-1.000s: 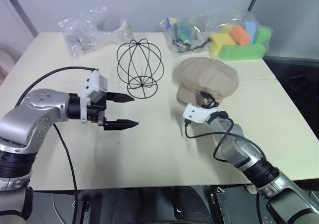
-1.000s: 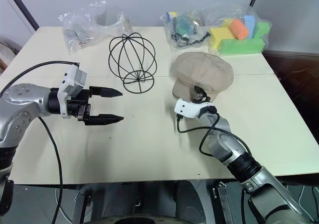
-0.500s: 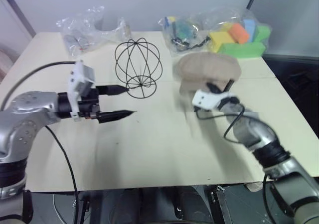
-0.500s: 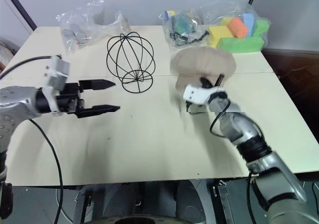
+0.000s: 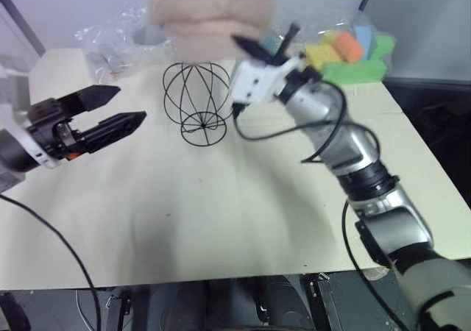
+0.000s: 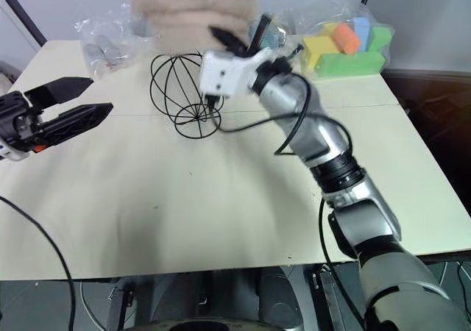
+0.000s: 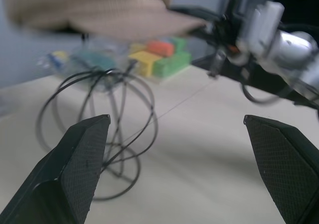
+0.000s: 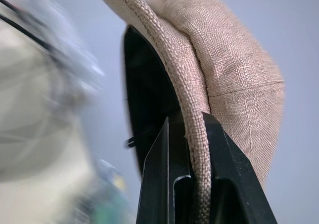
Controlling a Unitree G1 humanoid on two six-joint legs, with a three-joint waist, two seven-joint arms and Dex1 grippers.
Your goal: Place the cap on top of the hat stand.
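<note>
While the right gripper [image 8: 192, 134] pinches the cap [image 5: 210, 15] by its rim above the hat stand [image 5: 196, 95], the left gripper [image 5: 118, 107] hangs beside it, jaws wide and empty.

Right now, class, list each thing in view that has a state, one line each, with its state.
cap: lifted off the table, rim pinched, above the stand
hat stand: upright on the table, bare
right gripper: shut on the cap's rim
left gripper: open, holding nothing
plastic bags: lying at the table's far edge
</note>
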